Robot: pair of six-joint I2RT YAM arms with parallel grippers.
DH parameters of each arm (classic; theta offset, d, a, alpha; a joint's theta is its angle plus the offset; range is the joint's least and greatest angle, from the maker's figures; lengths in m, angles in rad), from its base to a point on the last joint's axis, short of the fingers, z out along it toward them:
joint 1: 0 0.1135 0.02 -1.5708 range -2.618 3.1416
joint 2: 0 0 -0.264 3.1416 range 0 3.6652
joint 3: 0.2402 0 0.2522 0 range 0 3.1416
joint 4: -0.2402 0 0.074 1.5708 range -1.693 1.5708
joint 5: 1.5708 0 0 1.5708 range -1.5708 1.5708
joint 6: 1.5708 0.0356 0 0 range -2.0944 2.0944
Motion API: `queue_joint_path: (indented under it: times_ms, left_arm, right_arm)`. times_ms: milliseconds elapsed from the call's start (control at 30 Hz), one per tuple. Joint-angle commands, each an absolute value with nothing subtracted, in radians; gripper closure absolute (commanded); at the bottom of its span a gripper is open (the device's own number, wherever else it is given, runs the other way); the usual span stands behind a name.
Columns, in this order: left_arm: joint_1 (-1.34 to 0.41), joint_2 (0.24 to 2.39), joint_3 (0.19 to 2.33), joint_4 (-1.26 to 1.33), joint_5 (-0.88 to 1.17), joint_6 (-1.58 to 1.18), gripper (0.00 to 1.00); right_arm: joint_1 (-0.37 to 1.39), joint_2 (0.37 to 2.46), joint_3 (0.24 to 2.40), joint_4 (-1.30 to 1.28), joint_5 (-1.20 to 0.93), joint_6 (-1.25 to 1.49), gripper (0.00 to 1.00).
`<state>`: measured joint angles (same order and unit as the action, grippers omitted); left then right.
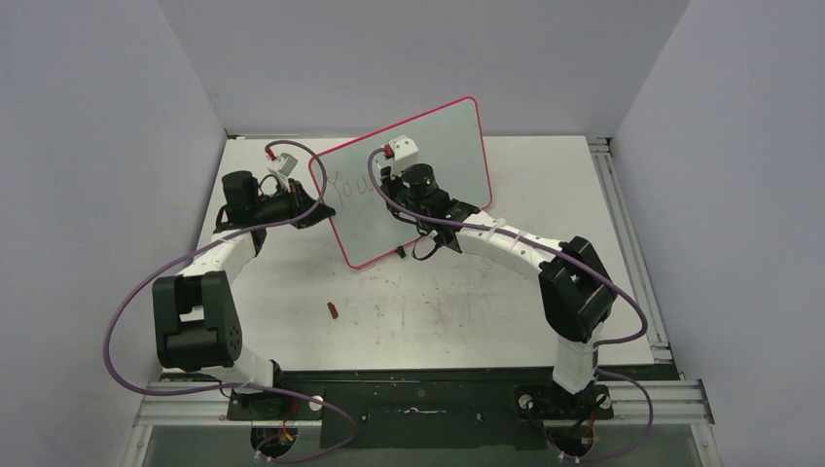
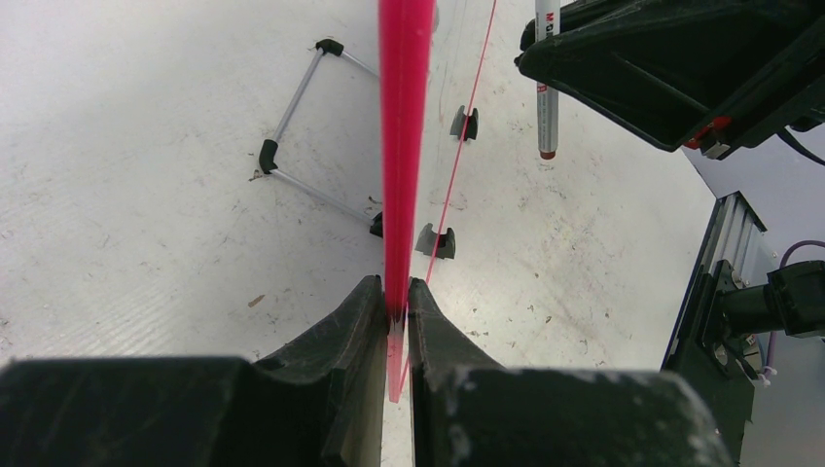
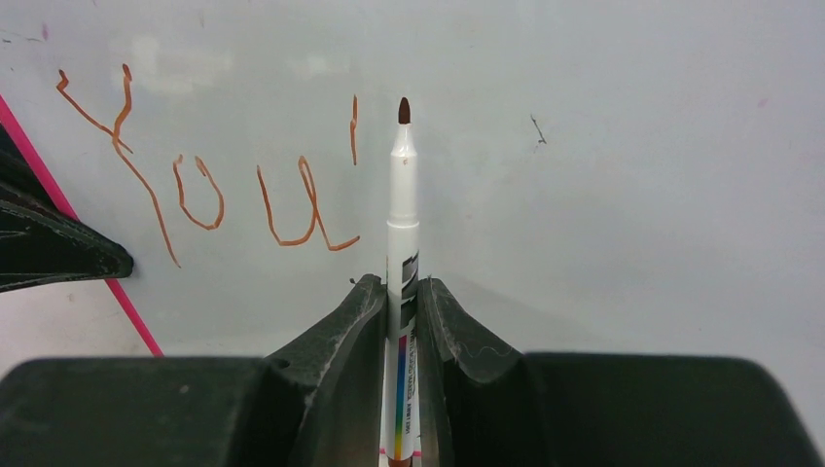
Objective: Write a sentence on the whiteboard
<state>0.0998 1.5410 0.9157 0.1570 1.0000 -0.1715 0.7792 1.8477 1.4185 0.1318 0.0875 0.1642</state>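
R pincer hides marker barrel, whiteboard cropped

Pale grey-white whiteboard with pink-red rim, reddish-brown sentence, white brown-tipped marker.
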Motion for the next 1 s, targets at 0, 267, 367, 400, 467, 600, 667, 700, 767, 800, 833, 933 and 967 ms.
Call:
queue_joint_path:
  times_ms: [0,267,367,400,467,600,667,700,767,800,833,933,967]
  left_arm:
    - [0.103,1.507,0.953,0.149,0.996,-0.164,1.00]
    - [0.102,1.507,0.952,0.149,0.996,-0.164,1.00]
    - [0.102,1.508,0.953,0.149,0.996,-0.164,1.00]
    - [0.102,1.507,0.953,0.149,0.995,-0.164,1.00]
    - [0.101,1.508,0.952,0.149,0.996,-0.165,1.00]
    - [0.102,1.509,0.951,0.149,0.996,-0.164,1.00]
    - [0.101,1.509,0.952,0.149,0.996,-0.166,1.00]
    - [0.102,1.509,0.952,0.149,0.996,-0.165,1.00]
    - [0.102,1.509,0.952,0.149,0.995,-0.164,1.00]
    - [0.101,1.509,0.952,0.149,0.995,-0.164,1.00]
    - [0.102,1.509,0.952,0.149,0.996,-0.164,1.00]
    - [0.102,1.509,0.952,0.149,0.996,-0.164,1.00]
    - [0.101,1.509,0.951,0.149,0.996,-0.164,1.00]
  right_arm:
    - [0.777,1.870,1.475,0.130,0.073,0.155,0.95]
    - [0.777,1.880,1.483,0.110,0.067,0.158,0.95]
    - [0.776,1.888,1.494,0.095,0.061,0.157,0.95]
    - [0.776,1.891,1.497,0.092,0.059,0.158,0.95]
    - [0.777,1.897,1.500,0.085,0.056,0.158,0.95]
    - [0.776,1.904,1.507,0.075,0.052,0.157,0.95]
    - [0.776,1.909,1.515,0.068,0.053,0.159,0.95]
    - [0.777,1.911,1.517,0.067,0.054,0.159,0.95]
    - [0.776,1.915,1.522,0.062,0.062,0.161,0.95]
    - [0.776,1.916,1.525,0.061,0.066,0.163,0.95]
    - [0.776,1.915,1.525,0.058,0.071,0.164,0.95]
    - [0.776,1.910,1.514,0.058,0.086,0.166,0.95]
    - [0.776,1.908,1.510,0.057,0.091,0.168,0.95]
